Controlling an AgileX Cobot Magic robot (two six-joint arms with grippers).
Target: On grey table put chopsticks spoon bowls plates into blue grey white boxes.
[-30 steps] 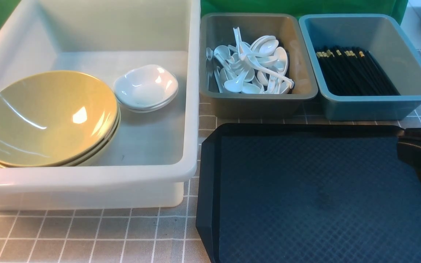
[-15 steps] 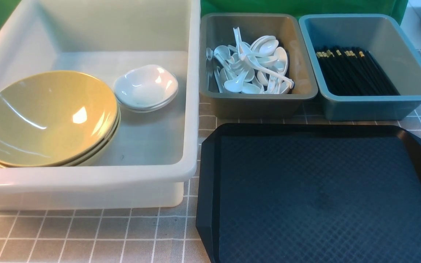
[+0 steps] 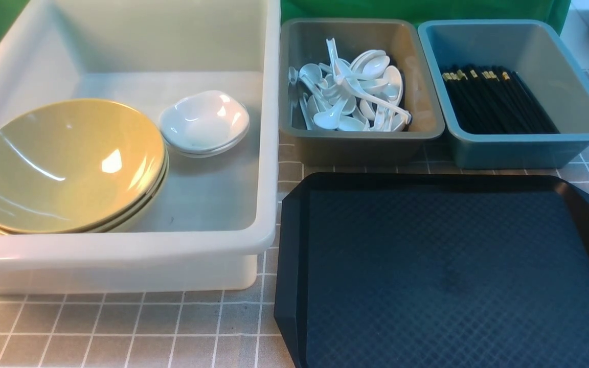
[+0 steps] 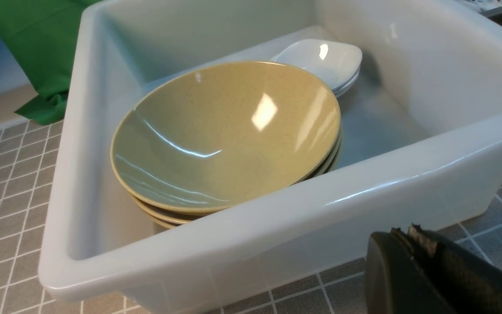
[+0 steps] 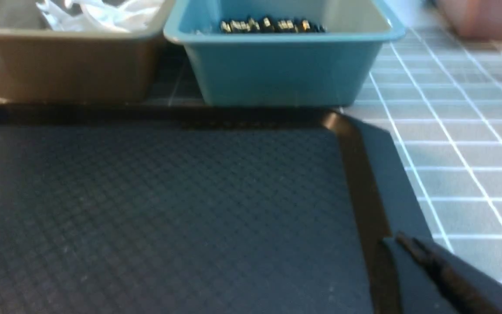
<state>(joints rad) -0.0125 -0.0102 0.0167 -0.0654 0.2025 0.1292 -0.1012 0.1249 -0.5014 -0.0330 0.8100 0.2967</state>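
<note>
A stack of yellow-green bowls (image 3: 64,163) and stacked small white plates (image 3: 203,122) lie in the large white box (image 3: 120,250); both also show in the left wrist view (image 4: 225,135) (image 4: 320,59). Several white spoons (image 3: 350,97) fill the grey box (image 3: 361,143). Black chopsticks (image 3: 496,99) lie in the teal-blue box (image 3: 524,151). Neither gripper shows in the front view. My left gripper (image 4: 403,232) is shut and empty, beside the white box's near wall. My right gripper (image 5: 401,239) is shut and empty over the black tray's right rim.
A black tray (image 3: 448,271) with a bare textured floor lies in front of the grey and blue boxes. The grey gridded tablecloth (image 3: 120,332) covers the table. Green cloth (image 3: 417,7) hangs behind the boxes.
My right gripper, seen at the right edge over the tray a second ago, has drawn back out of the front view. Nothing else moved.
</note>
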